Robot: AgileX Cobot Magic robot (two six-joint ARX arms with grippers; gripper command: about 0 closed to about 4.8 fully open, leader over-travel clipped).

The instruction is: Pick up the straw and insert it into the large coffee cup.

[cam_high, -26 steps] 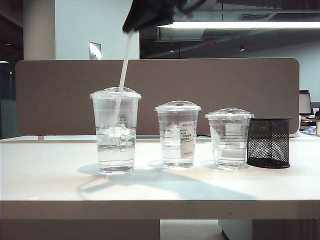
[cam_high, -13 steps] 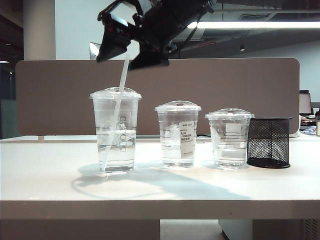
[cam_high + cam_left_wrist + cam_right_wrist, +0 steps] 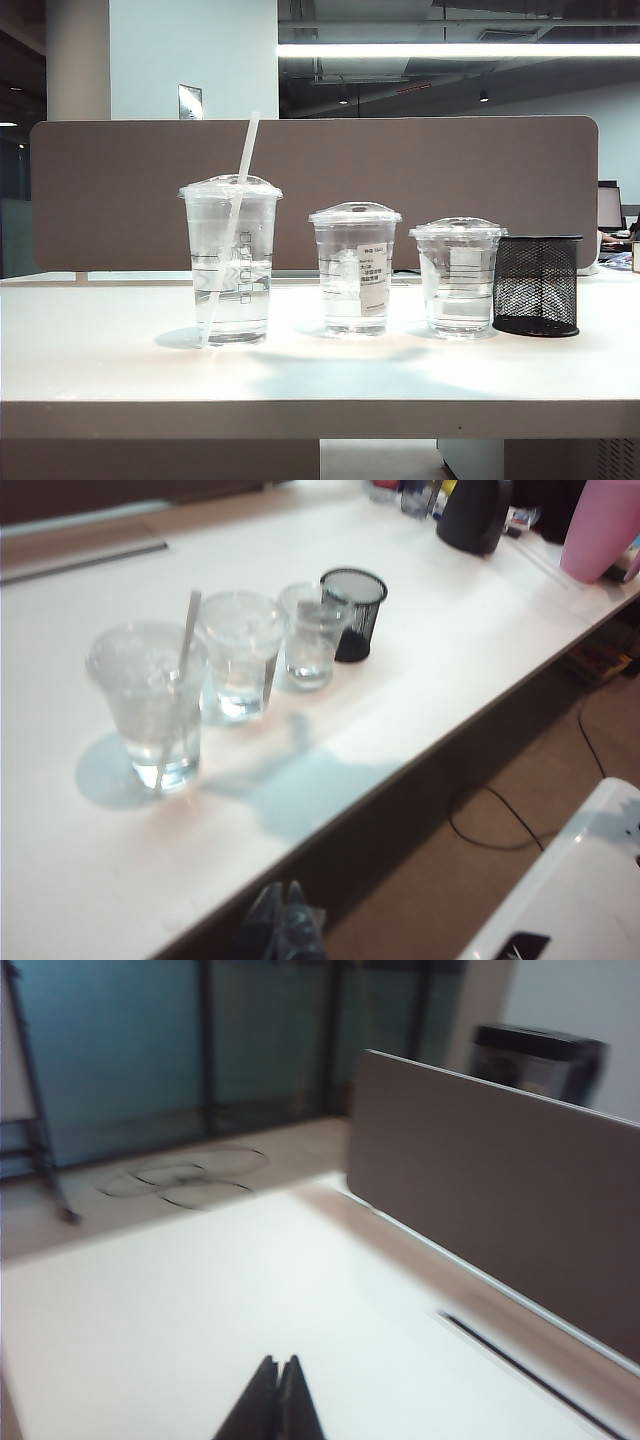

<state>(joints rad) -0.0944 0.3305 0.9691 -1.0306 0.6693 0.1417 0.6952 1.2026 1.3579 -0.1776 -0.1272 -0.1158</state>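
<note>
Exterior view: straw point(image 3: 240, 190) in large coffee cup point(image 3: 231, 262); right claw point(image 3: 281, 1385) and left claw point(image 3: 282, 912) away, both closed.

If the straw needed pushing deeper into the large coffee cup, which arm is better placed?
Probably left: its shut left gripper faces the straw in the large coffee cup; the shut right gripper points elsewhere.

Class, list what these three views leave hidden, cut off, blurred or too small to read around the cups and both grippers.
- Printing on the large coffee cup: exterior view, too small.
- Where the straw passes the lid: glare on the dome.
- Left gripper: left wrist view, blurred, cut off by the frame edge.
- Right gripper, shut: right wrist view, no cups in frame.
</note>
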